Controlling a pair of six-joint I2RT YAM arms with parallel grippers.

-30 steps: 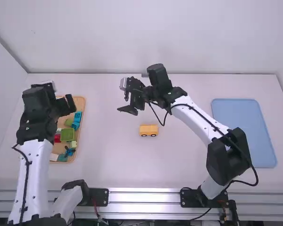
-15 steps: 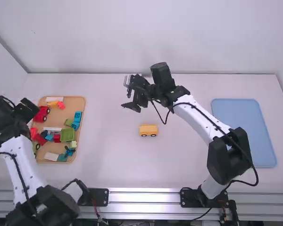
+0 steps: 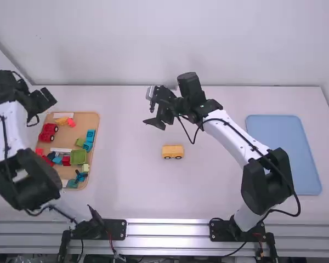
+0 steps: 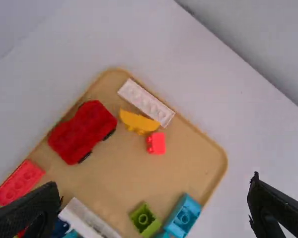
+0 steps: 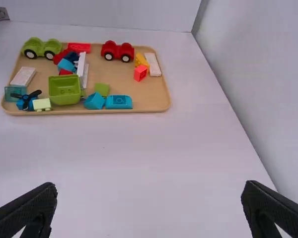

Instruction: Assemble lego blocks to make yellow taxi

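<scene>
Yellow toy block vehicle with dark wheels [image 3: 172, 152]: upright on the white counter [image 3: 208, 192], around the middle, between the tan wooden tray [image 3: 89, 119] and the light blue rectangular mat or tray [image 3: 285, 153]. Both well apart from it.

Left claw [image 3: 44, 99]: wide, empty, near the wooden tray's far left corner. Right claw [image 3: 155, 120]: wide, empty, farther from the robot's bases than the yellow vehicle and a bit left of it, not touching it.

In the wooden tray, far end: red toy car with black wheels [image 4: 82, 131], white long studded brick [image 4: 146, 102], curved yellow block [image 4: 138, 121] just beside the white brick, small bright red brick [image 4: 156, 143] near the yellow block. Same tray, rest: light green toy car with dark wheels [image 5: 41, 47], green open plastic box [image 5: 64, 91], blue rectangular brick [image 5: 119, 102] along the edge, blue angled brick [image 5: 94, 101] next to it, small olive-green brick [image 5: 102, 89] near both.
</scene>
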